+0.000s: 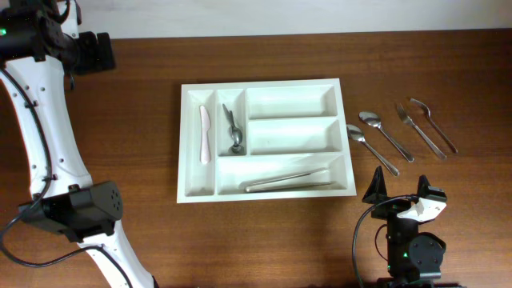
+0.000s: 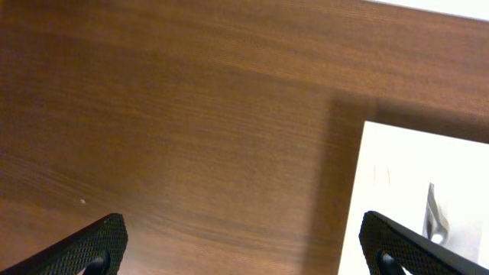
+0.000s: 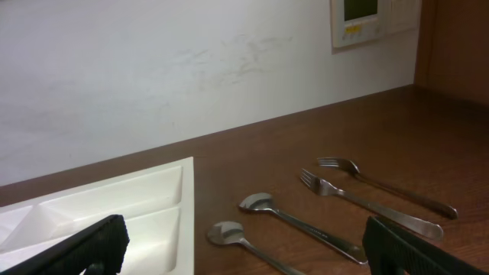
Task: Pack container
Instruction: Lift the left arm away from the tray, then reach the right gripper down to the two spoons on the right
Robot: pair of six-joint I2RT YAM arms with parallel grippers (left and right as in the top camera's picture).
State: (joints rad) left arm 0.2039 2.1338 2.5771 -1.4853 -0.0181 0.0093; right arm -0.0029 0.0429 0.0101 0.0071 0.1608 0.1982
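The container, a white five-compartment tray point(image 1: 346, 136), lies mid-table. It holds a white knife point(image 1: 205, 134), a metal spoon point(image 1: 233, 130) and metal tongs point(image 1: 288, 181). Two spoons point(image 1: 372, 148) point(image 1: 388, 134) and two forks point(image 1: 420, 132) point(image 1: 436, 128) lie on the table right of the tray. My right gripper point(image 1: 398, 188) is open and empty, near the front edge below the spoons. Its wrist view point(image 3: 244, 244) shows the tray point(image 3: 114, 198), spoons point(image 3: 260, 202) and forks point(image 3: 336, 164). My left gripper point(image 1: 98, 52) is open and empty at the far left, over bare table point(image 2: 244, 244).
The wooden table point(image 1: 120, 120) spreads round the tray. The left arm's white links point(image 1: 48, 136) and base point(image 1: 80, 212) stand along the left side. A white wall with a panel point(image 3: 359, 19) rises behind the table. The tray's corner point(image 2: 397, 168) shows in the left wrist view.
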